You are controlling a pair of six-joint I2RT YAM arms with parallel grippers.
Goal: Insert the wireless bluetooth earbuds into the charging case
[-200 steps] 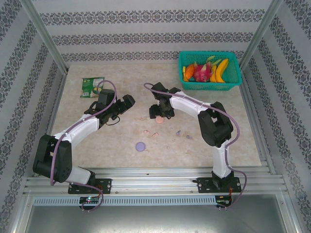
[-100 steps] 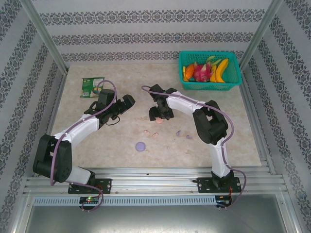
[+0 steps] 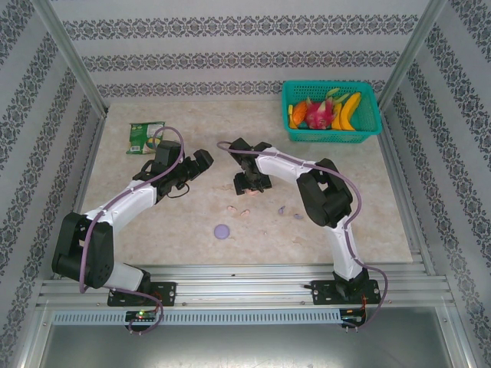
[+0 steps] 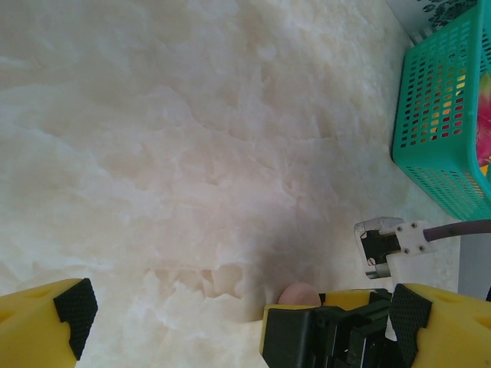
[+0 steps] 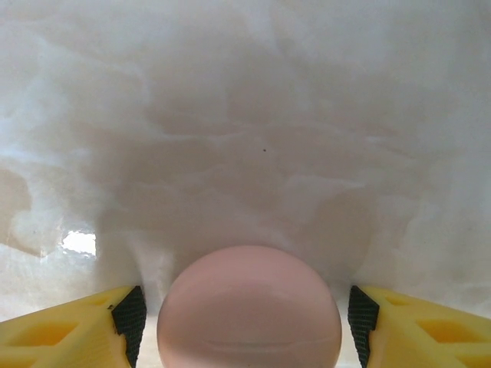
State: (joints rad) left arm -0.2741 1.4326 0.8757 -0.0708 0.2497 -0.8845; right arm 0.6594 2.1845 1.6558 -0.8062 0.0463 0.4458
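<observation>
Starting stage only: no earbud sits in any case yet. Pink earbuds (image 3: pixel 245 214) and purple earbuds (image 3: pixel 298 217) lie loose on surface (image 3: pixel 169 230), between right claw (image 3: pixel 248 184) and arm bases. Right claw closing, jaws straddle round pink case (image 5: pixel 249 307), pads just beside its sides. Case looks shut, so opening probably comes first. Purple case (image 3: pixel 222 231) lies apart, nearer bases. Left claw (image 3: pixel 197 163) spread wide, carries nothing. Fruit basket (image 3: pixel 368 126) and green packet (image 3: pixel 146 138) at back, not in way.

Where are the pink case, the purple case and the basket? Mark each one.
Pink case (image 5: pixel 249 310): right wrist view, middle of its domed top.
Purple case (image 3: pixel 222 231): top external view, centre of the disc.
Basket (image 3: pixel 330 136): top external view, its near wall.
</observation>
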